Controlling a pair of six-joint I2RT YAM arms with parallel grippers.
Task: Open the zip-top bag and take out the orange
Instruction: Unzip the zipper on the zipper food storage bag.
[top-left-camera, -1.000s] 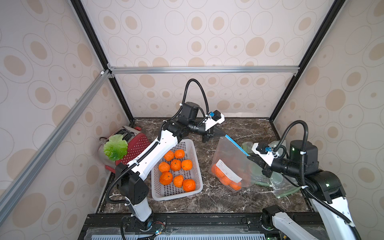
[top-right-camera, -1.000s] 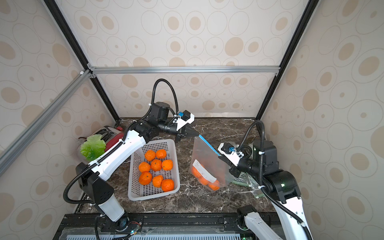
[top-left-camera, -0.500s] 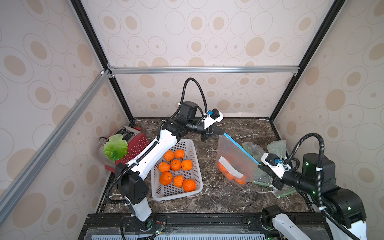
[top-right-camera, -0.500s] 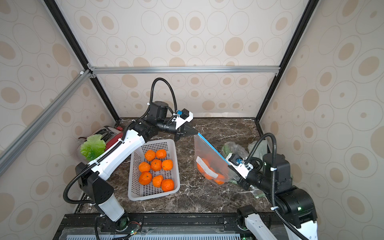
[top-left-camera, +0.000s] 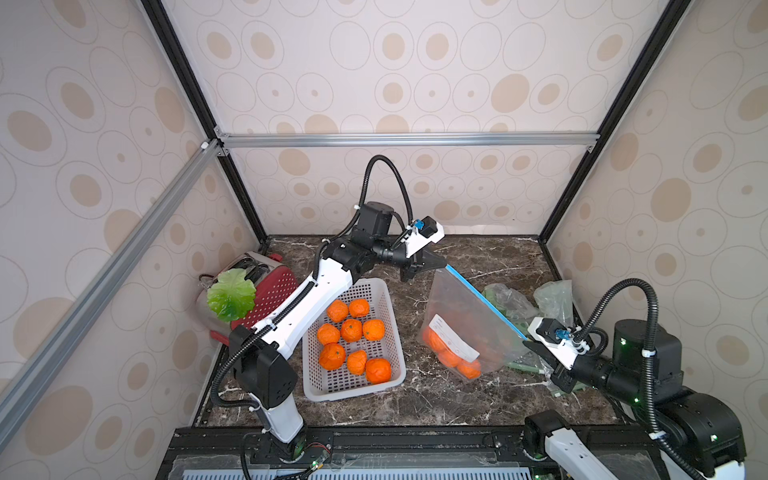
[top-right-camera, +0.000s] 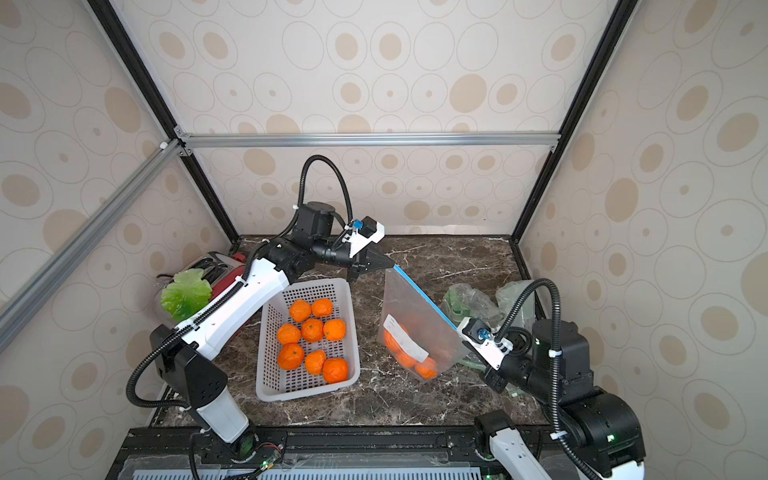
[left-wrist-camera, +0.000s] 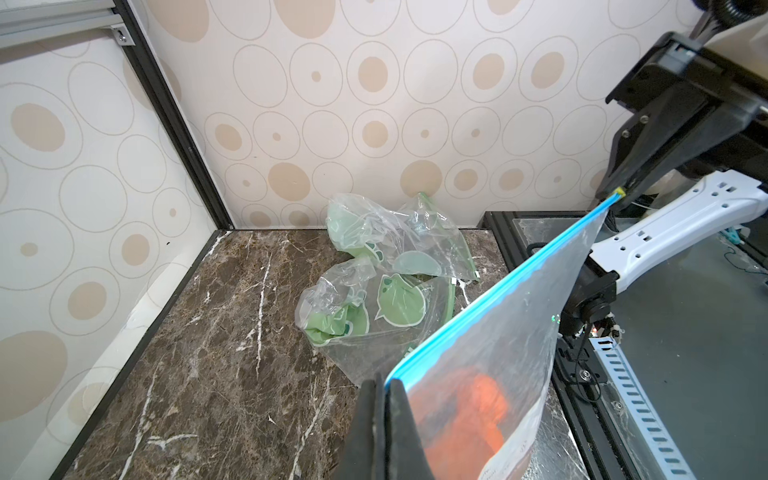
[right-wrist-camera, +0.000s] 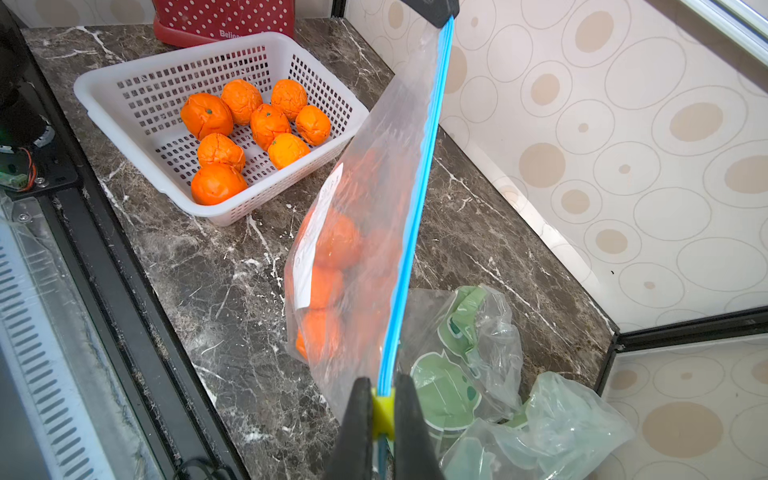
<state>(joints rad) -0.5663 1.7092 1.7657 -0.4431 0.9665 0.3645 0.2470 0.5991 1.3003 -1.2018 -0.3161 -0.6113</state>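
Note:
A clear zip-top bag (top-left-camera: 461, 307) (top-right-camera: 411, 307) hangs stretched between my two grippers, with its blue zip strip (top-left-camera: 482, 297) (right-wrist-camera: 415, 208) taut along the top. Oranges (top-left-camera: 436, 340) (top-right-camera: 392, 340) (right-wrist-camera: 336, 241) sag in its lower corner behind a white label. My left gripper (top-left-camera: 442, 266) (top-right-camera: 390, 264) (left-wrist-camera: 386, 384) is shut on the far corner of the strip. At the strip's near right end my right gripper (top-left-camera: 525, 341) (top-right-camera: 457, 328) (right-wrist-camera: 383, 399) is shut on the yellow slider (right-wrist-camera: 383, 409).
A white basket (top-left-camera: 353, 392) (top-right-camera: 303, 390) (right-wrist-camera: 124, 124) holding several loose oranges sits left of the bag. Left of it stands a red toaster (top-left-camera: 270, 286) with a green leaf (top-left-camera: 230, 295) on it. Crumpled green-printed plastic bags (top-left-camera: 511, 299) (left-wrist-camera: 386, 270) (right-wrist-camera: 478, 374) lie at the right, under the right gripper.
My right gripper has drawn back toward the front right along the blue strip, away from the left gripper, so the strip now spans longer. The left gripper has barely moved.

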